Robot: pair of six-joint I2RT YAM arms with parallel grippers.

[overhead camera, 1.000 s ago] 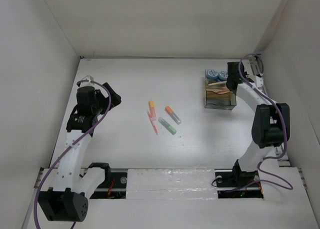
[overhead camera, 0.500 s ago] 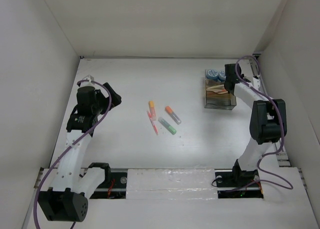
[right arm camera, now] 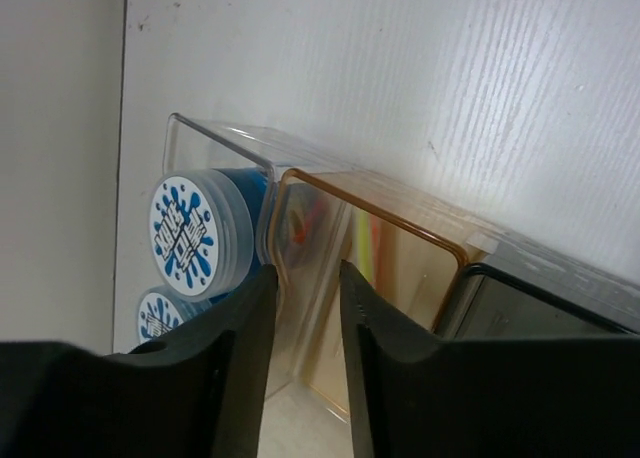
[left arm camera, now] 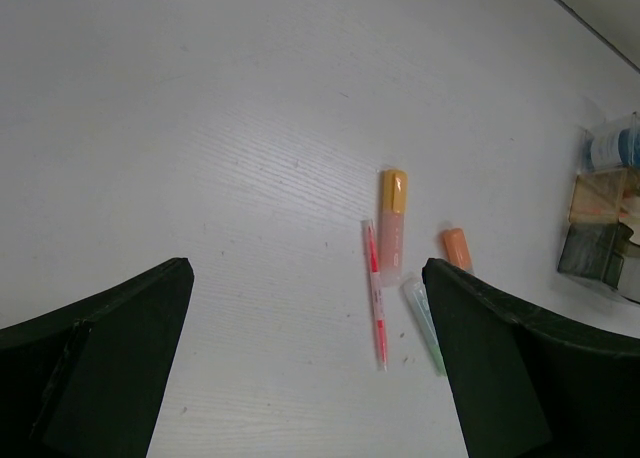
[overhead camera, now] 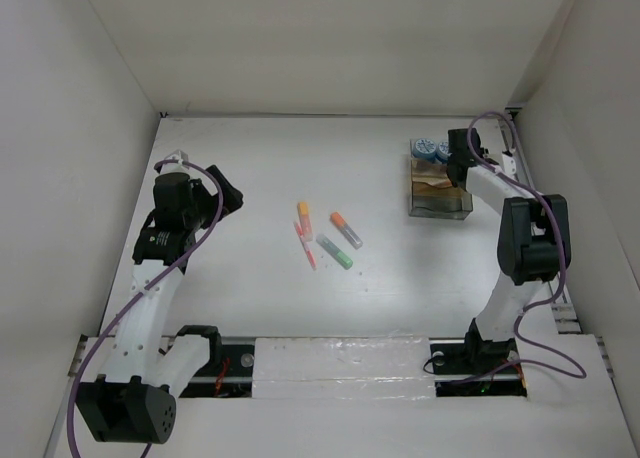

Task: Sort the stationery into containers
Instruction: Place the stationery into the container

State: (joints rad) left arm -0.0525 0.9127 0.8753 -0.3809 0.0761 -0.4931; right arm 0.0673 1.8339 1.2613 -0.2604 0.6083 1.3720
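Note:
Several pens lie loose mid-table: a pink marker with an orange cap (overhead camera: 303,219) (left arm camera: 392,223), a thin red pen (overhead camera: 305,246) (left arm camera: 376,298), a green marker (overhead camera: 335,252) (left arm camera: 425,323) and an orange marker (overhead camera: 346,229) (left arm camera: 456,248). The clear organizer box (overhead camera: 438,200) (right arm camera: 400,213) stands at the far right, with two blue-and-white tubs (overhead camera: 432,149) (right arm camera: 190,233) in its back compartment and yellow and red pens in the tan one. My right gripper (overhead camera: 455,163) (right arm camera: 305,270) hangs over the wall between those compartments, jaws narrowly apart and holding nothing. My left gripper (overhead camera: 232,193) (left arm camera: 307,268) is wide open and empty, left of the pens.
White walls close in the table at the back and on both sides. The back wall stands close behind the organizer box (left arm camera: 600,248). A purple cable (overhead camera: 500,128) loops above the right wrist.
My right gripper has shifted a little left and toward me, over the back of the organizer box. The left arm and the loose pens have not moved.

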